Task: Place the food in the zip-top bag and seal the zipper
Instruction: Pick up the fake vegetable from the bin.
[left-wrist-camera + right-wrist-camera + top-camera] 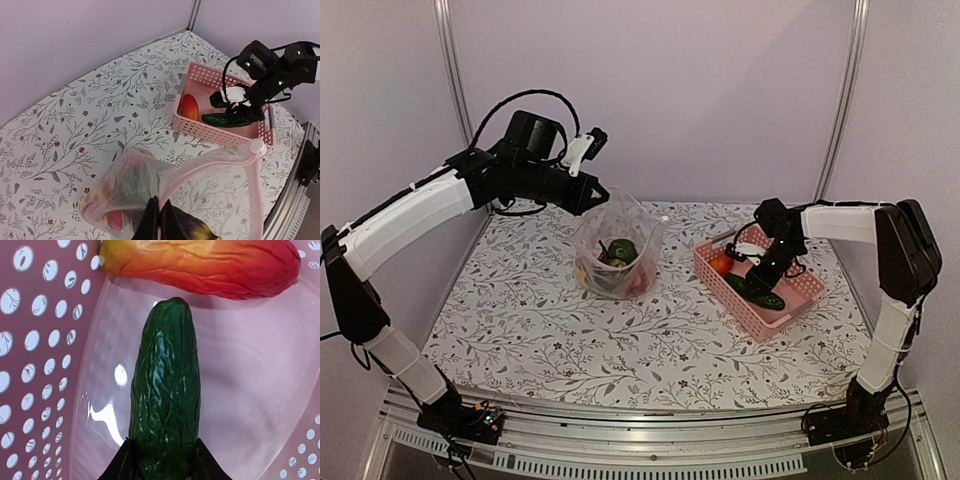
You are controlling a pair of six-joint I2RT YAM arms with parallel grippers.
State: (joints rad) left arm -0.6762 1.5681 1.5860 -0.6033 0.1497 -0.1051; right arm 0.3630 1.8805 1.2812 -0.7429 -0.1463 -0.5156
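**Clerk:** Entry one, the largest?

**Me:** The table (520, 330), covered in white cloth printed with leaves and small flowers. It carries every item below.

**Clerk:** Entry two?

**Me:** The zip-top bag (615, 240), clear and crinkled, standing near the middle of the table toward the back. My left tool (600, 197) is clenched on its upper edge and holds that edge up. In the left wrist view the two fingers (150, 225) are pressed together with film between them. Seen through the plastic are a green pepper (622, 250), an eggplant (192, 231), and red and yellow pieces I cannot name singly.

**Clerk:** Entry three?

**Me:** The pink basket (800, 290), with perforated walls. It sits on the table to the right of the bag and apart from it.

**Clerk:** Entry four?

**Me:** The cucumber (167, 390), long and dark green, lying flat on the basket floor. My right tool (162, 455) is grasping its middle, with one finger against each flank.

**Clerk:** Entry five?

**Me:** One red-orange fruit (200, 265), lying in the basket crosswise just beyond the cucumber's far tip. I cannot tell whether the two touch.

**Clerk:** And the smallest?

**Me:** The zipper (215, 161), a thin strip along the bag's mouth. It bows outward from my left tool to a bend, then turns back down. The two sides stand apart, so the mouth is unsealed.
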